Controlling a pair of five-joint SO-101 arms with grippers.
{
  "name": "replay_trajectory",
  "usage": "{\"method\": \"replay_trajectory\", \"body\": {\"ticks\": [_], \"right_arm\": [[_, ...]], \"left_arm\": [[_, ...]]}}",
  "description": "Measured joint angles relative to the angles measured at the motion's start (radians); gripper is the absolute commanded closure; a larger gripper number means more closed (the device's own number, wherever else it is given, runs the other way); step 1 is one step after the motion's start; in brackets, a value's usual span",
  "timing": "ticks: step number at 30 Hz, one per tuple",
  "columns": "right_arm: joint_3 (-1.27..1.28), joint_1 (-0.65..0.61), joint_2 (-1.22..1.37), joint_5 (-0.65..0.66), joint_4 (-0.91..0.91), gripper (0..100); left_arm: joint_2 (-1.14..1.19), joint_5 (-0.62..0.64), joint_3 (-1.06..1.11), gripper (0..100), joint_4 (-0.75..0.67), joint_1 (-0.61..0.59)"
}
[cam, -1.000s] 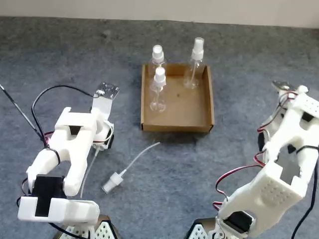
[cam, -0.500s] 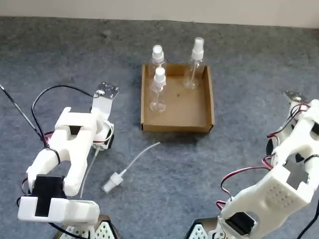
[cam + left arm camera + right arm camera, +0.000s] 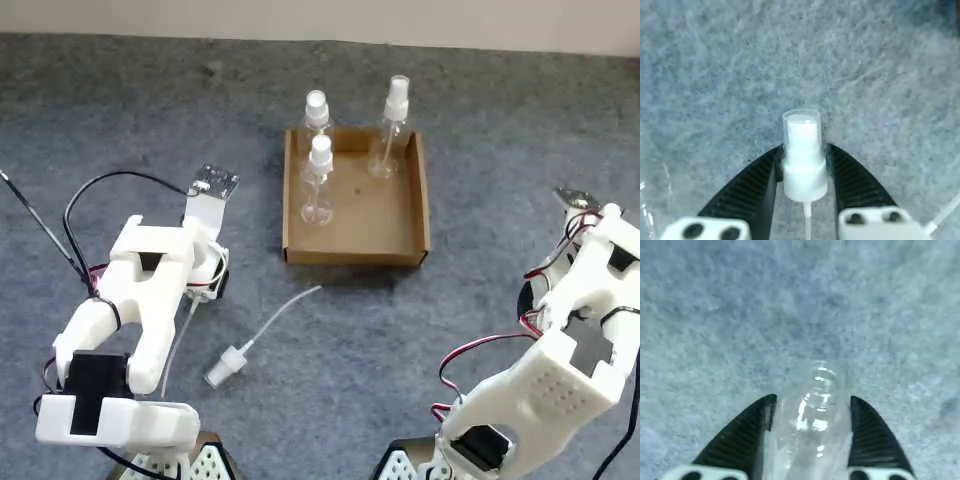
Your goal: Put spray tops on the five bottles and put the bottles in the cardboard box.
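Note:
A cardboard box (image 3: 355,256) stands at the middle back with three clear bottles upright in it, each with a white spray top (image 3: 320,152). My left gripper (image 3: 803,149) is shut on a white spray top (image 3: 801,131), its thin tube pointing back toward the wrist. My right gripper (image 3: 813,399) is closing on a clear bottle (image 3: 816,415) with a bare neck, just above the grey carpet. A loose spray top (image 3: 230,361) lies between the arms in front of the box, its tube (image 3: 285,308) angled toward the box.
Grey carpet covers the whole table. The left arm (image 3: 145,300) sits at front left with a black cable (image 3: 100,190) looping behind it. The right arm (image 3: 580,320) sits at front right with red and white wires (image 3: 480,350).
The right arm came down a little. The left arm, the box and the loose spray top have not moved.

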Motion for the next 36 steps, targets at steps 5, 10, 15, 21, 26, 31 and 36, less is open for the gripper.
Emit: {"method": "replay_trajectory", "body": {"ticks": [5, 10, 15, 21, 26, 31, 36], "right_arm": [[-0.028, -0.034, 0.002, 0.000, 0.003, 92.6], [-0.175, -0.097, 0.002, -0.040, 0.052, 97.9], [-0.327, -0.219, -0.114, -0.130, 0.169, 99.3], [-0.256, -0.402, -0.443, -0.218, 0.193, 99.3], [0.006, -0.582, -0.752, -0.272, 0.083, 99.3], [0.322, -0.789, -1.039, -0.299, -0.078, 99.3], [0.605, -1.034, -1.214, -0.350, -0.256, 99.3]], "left_arm": [[0.000, 0.000, 0.000, 100, 0.000, 0.000], [0.000, 0.000, 0.000, 100, 0.000, 0.000], [-0.002, 0.000, -0.009, 100, 0.000, 0.000], [-0.160, 0.040, -0.037, 100, 0.000, 0.000], [-0.434, 0.094, -0.037, 100, 0.002, 0.000], [-0.761, 0.176, -0.043, 100, 0.002, 0.000], [-1.031, 0.321, -0.104, 100, 0.002, -0.002]]}}
